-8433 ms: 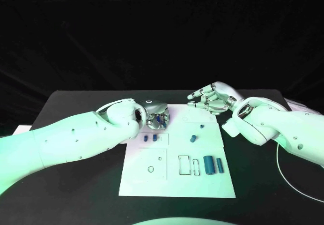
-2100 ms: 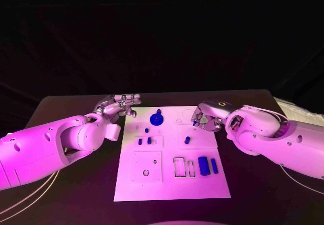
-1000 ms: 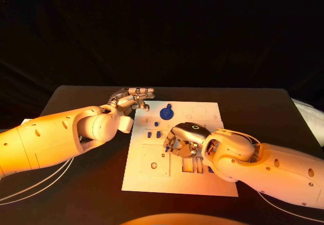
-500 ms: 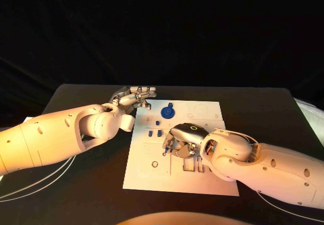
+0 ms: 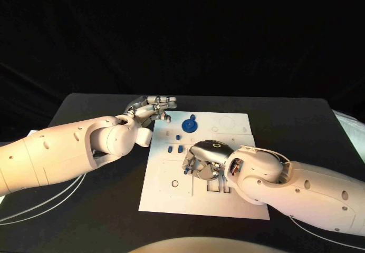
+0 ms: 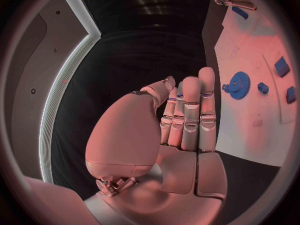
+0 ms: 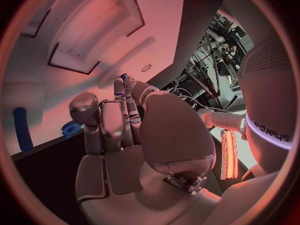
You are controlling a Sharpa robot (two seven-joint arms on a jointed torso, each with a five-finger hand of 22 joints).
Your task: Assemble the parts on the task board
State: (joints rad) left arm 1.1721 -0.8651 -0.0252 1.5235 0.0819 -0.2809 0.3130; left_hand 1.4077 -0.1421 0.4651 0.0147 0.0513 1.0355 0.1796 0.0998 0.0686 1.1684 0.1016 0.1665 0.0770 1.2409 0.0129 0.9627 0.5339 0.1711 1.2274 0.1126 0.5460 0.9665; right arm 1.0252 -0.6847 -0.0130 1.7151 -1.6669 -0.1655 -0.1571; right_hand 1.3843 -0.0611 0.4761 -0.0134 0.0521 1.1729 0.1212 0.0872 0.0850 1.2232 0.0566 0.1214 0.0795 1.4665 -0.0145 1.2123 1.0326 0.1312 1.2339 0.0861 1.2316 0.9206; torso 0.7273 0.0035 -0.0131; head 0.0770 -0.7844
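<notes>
The white task board (image 5: 163, 197) lies in the middle of the table. My right hand (image 5: 202, 162) hovers over the board's middle and pinches a small blue peg (image 5: 186, 169) at its fingertips; the peg's tip also shows in the right wrist view (image 7: 123, 77). A blue gear (image 5: 189, 125) sits near the board's far edge, with small blue parts (image 5: 175, 149) below it. My left hand (image 5: 154, 109) hangs by the board's far left corner, fingers straight and holding nothing. In the left wrist view the gear (image 6: 239, 85) lies just past my left fingertips (image 6: 207, 80).
A long blue cylinder (image 7: 22, 130) lies on the board beside rectangular recesses (image 7: 94, 35), hidden under my right arm in the head view. Black table (image 5: 84, 208) surrounds the board. Cables (image 5: 30, 213) trail at the near left.
Over the last second my right hand has dipped slightly over the board's middle with the peg. Since the oldest frame the left hand has released the gear and drawn back.
</notes>
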